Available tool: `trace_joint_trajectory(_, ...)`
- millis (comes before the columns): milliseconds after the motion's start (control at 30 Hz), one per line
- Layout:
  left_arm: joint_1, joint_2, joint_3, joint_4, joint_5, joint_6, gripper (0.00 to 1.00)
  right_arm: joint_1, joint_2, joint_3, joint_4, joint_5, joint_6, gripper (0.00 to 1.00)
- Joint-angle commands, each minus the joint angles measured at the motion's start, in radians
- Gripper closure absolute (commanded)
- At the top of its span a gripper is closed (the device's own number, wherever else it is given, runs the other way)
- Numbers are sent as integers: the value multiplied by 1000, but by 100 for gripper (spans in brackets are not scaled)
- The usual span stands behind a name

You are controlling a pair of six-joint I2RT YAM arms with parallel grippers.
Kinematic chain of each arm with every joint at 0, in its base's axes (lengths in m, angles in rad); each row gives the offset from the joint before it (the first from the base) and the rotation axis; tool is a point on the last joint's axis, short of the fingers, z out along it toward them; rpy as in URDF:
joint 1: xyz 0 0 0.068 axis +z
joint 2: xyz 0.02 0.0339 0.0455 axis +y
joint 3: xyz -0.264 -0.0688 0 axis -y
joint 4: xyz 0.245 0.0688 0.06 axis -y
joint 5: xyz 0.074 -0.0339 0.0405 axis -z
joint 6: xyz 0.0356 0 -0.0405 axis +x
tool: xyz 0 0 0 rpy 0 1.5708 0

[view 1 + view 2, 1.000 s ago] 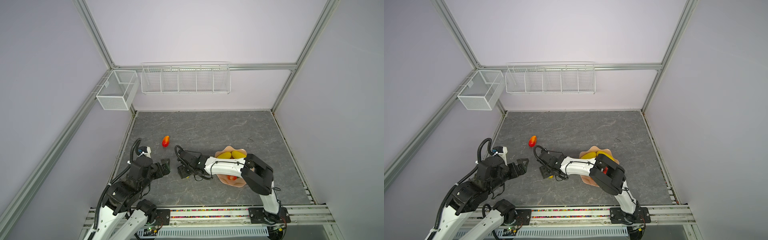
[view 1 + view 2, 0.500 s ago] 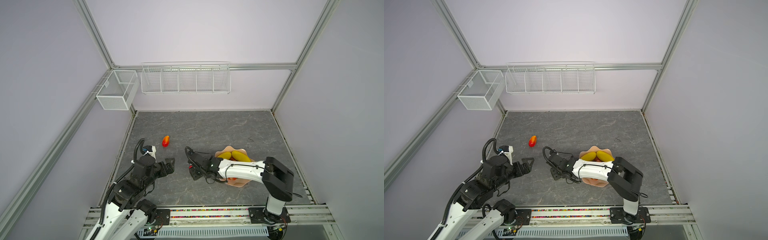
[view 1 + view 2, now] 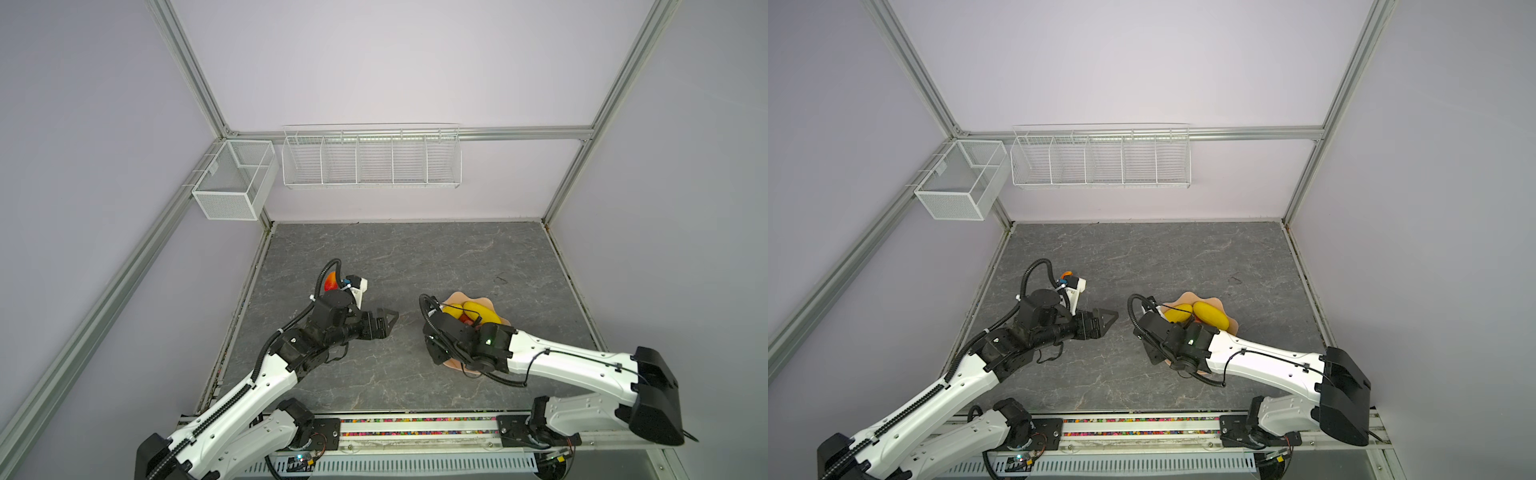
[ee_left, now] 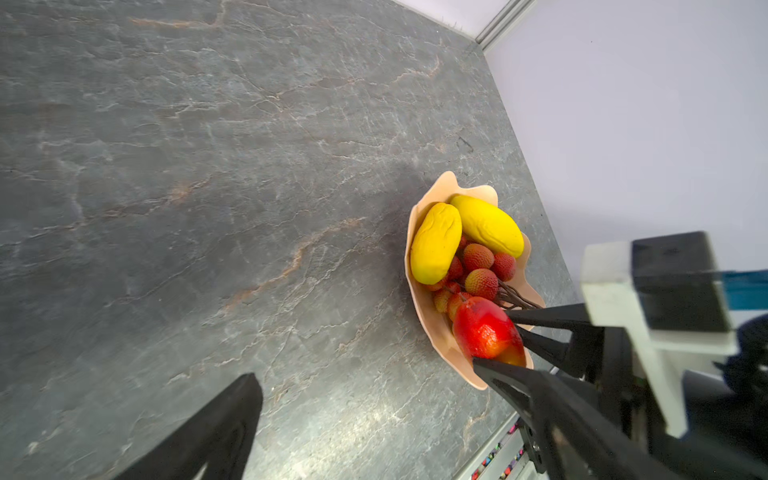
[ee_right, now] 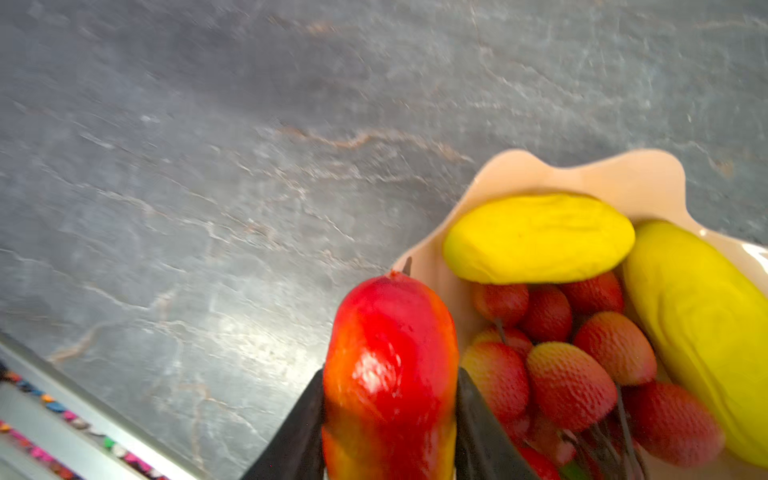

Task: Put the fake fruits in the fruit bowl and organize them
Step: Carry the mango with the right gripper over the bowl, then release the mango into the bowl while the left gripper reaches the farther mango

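Seating the red mango in the bowl
My right claw pinches it; I'd lower it beside the lychees before release; my left claw gapes empty.

Oblong fruits and lychees in bowl; mango well left

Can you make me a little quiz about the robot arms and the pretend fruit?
1. True or false: the left gripper is open, with nothing between its fingers.
2. Pick one. What is the right gripper shut on?
A. an apple
B. the red-orange mango
C. a spoon
3. Count: how many yellow fruits lie in the peach fruit bowl?

Key: 1 true; 2 B; 3 two.
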Motion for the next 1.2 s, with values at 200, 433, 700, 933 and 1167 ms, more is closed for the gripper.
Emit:
trace_joint_trajectory(200, -5, 25, 33, 86, -13, 14, 0, -43, 4, -69, 23, 20, 25, 60)
trace_joint_trajectory(433, -6, 24, 32, 63, -61, 9, 1, -44, 59, -72, 66, -10, 20, 55)
trace_joint_trajectory(700, -5, 76, 109, -15, -210, 81, 1, -45, 36, -52, 37, 28, 6, 26)
trace_joint_trajectory(933, 157, 275, 239, -96, -321, 130, 2, -45, 7, 30, 109, 33, -142, 6)
trace_joint_trajectory(1167, 372, 622, 359, -102, -405, 133, 9, -57, 135, 150, 298, -190, -262, 8)
